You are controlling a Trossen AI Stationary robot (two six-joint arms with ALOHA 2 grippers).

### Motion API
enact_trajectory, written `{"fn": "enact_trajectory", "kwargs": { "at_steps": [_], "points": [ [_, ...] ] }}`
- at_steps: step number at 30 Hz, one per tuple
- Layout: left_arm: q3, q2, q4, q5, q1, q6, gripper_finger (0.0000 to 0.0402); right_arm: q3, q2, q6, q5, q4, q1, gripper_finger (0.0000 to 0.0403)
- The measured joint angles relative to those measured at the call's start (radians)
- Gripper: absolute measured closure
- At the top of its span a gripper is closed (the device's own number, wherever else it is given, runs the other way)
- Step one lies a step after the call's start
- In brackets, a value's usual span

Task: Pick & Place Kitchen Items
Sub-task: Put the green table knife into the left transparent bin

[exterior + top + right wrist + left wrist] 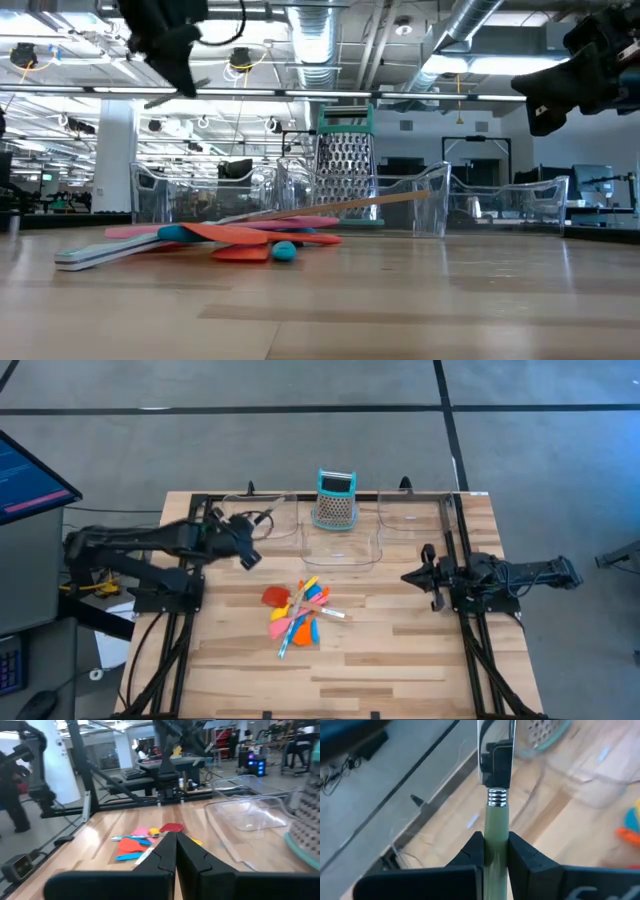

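The left gripper (495, 851) is clamping a pale-green-handled metal utensil (496, 790) at frame left; the right gripper (408, 576) is waiting clenched, empty. Remaining utensils (298, 612) are lying mid-frame.

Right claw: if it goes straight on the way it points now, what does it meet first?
Probably the pile of utensils, dead ahead of the shut right claw in its wrist view. Height is unclear; it might pass above them.
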Motion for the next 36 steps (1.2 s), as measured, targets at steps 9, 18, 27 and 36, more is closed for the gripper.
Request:
{"fn": "enact_trajectory", "kwargs": {
  "at_steps": [9,18,27,36],
  "points": [
    [-0.142,-0.044,0.350,0.279,0.397,0.499,0.0381,-0.001,0.000,0.004,0.026,0.020,-0.061,0.0403],
    [-0.143,0.124,0.363,0.467,0.639,0.638,0.0381,-0.001,0.000,0.008,0.029,0.027,-0.094,0.0403],
    [-0.143,0.282,0.362,0.551,0.717,0.792,0.0381,-0.001,0.000,0.008,0.029,0.026,-0.106,0.0403],
    [-0.143,0.388,0.361,0.614,0.754,0.849,0.0381,0.000,0.000,0.008,0.045,0.026,-0.106,0.0403]
  ]
}}
